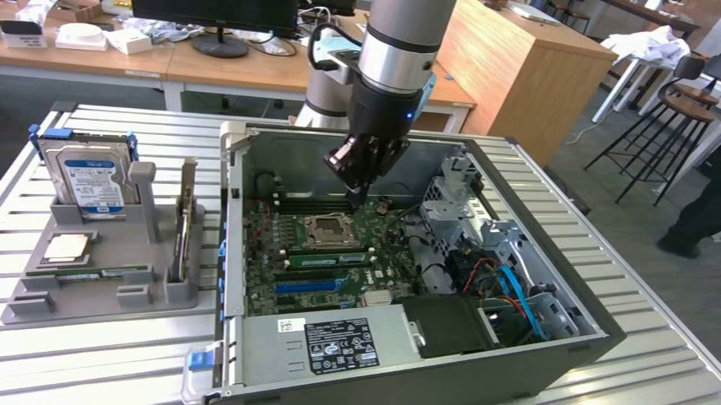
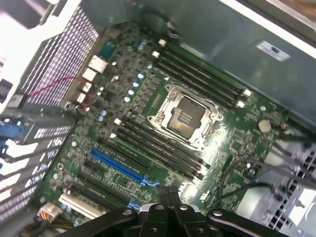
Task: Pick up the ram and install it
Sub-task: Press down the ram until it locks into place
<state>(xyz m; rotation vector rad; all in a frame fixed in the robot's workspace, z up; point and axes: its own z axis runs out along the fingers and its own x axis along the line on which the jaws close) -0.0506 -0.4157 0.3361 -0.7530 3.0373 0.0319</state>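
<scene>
While hanging low inside the open case, shows the black gripper (image 1: 363, 200) with fingers pressed together and nothing held.

Reading from the exterior view's left across the slatted metal worktop (image 1: 113, 354):

- Near the left edge, finds one grey moulded parts holder (image 1: 147, 295).
- Counts on that holder one upright blue-labelled hard drive (image 1: 90, 181), one square silver processor chip (image 1: 66, 247), one slim green twin stick (image 1: 96, 272) lying flat, and one tall brownish expansion card (image 1: 186, 215) standing on edge.
- At the worktop's middle, finds one grey steel computer case (image 1: 597, 329) with one green motherboard (image 1: 265, 245) lying inside.
- Counts on the motherboard one square metal processor socket (image 1: 334, 228), with one bank of long black memory slots (image 2: 197, 76) on each side of it.

Places the ram (image 1: 329, 258), a slim green stick with dark chips, seemingly in a slot just beside the socket, on the nearer side. Makes two green sticks in all.

Puts the closed fingertips over the nearer bank of slots, above the ram's right end.

Looks like the seating stage, pick-up apparently done. Cannot confirm full seating or closed latches. Calls for straight, even downward pressure along the stick's top edge, without tilt.
</scene>
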